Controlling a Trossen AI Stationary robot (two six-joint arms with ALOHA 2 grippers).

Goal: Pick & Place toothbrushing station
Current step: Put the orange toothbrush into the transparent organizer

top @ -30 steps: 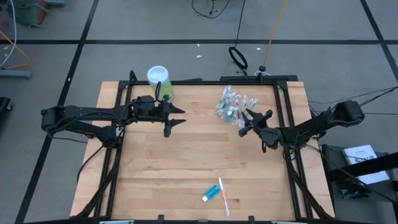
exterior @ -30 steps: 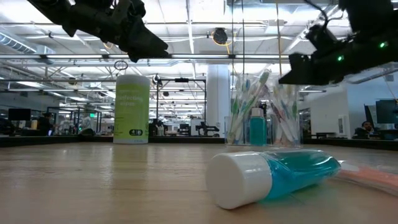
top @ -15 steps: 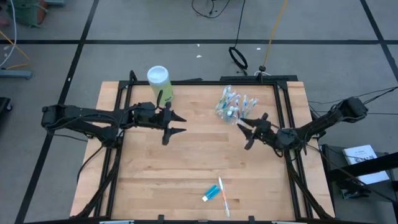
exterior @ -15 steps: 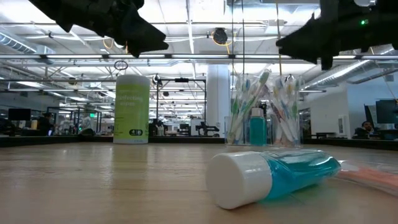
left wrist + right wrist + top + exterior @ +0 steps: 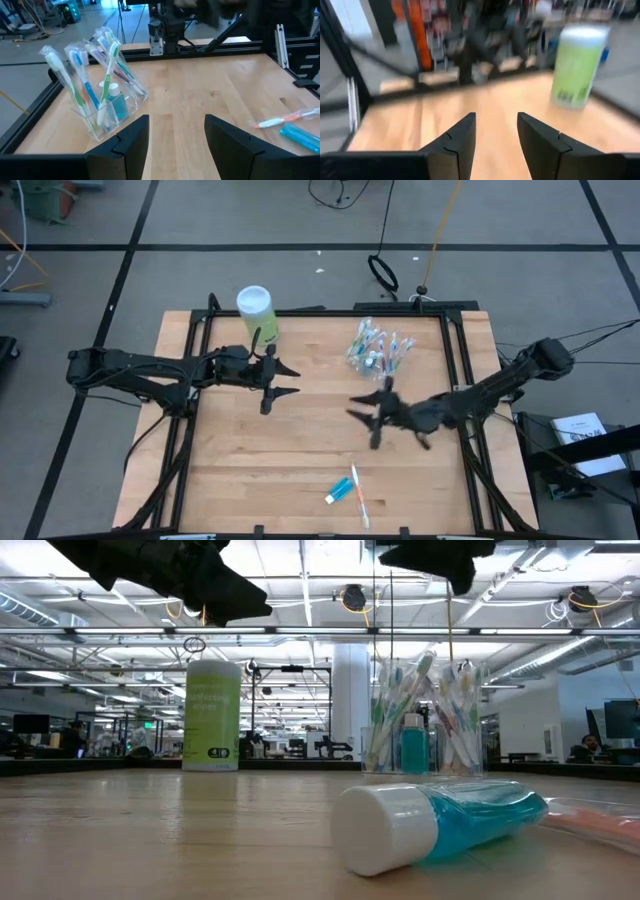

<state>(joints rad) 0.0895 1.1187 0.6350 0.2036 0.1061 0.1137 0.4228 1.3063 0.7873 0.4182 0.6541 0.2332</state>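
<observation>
The clear plastic cup (image 5: 377, 350) stands upright on its base at the table's far right, holding several toothbrushes (image 5: 80, 85) and a blue toothpaste tube (image 5: 413, 745). Another blue tube (image 5: 340, 491) and an orange-and-white toothbrush (image 5: 358, 498) lie flat near the table's front edge. My left gripper (image 5: 285, 380) hovers open over the table's left middle, pointing toward the cup (image 5: 102, 107). My right gripper (image 5: 362, 413) hovers open over the table's middle, pointing left, with nothing between its fingers (image 5: 465, 135).
A light-green canister with a white lid (image 5: 256, 312) stands at the far left, just behind my left arm. Bare wooden table (image 5: 260, 460) lies between the cup and the tube at the front. Black frame rails (image 5: 460, 370) run along the table's sides.
My right gripper has left the cup's side, risen, and swung toward the table's left and near edge, turning from a downward tilt to about level. The cup and the things lying at the front have stayed where they were.
</observation>
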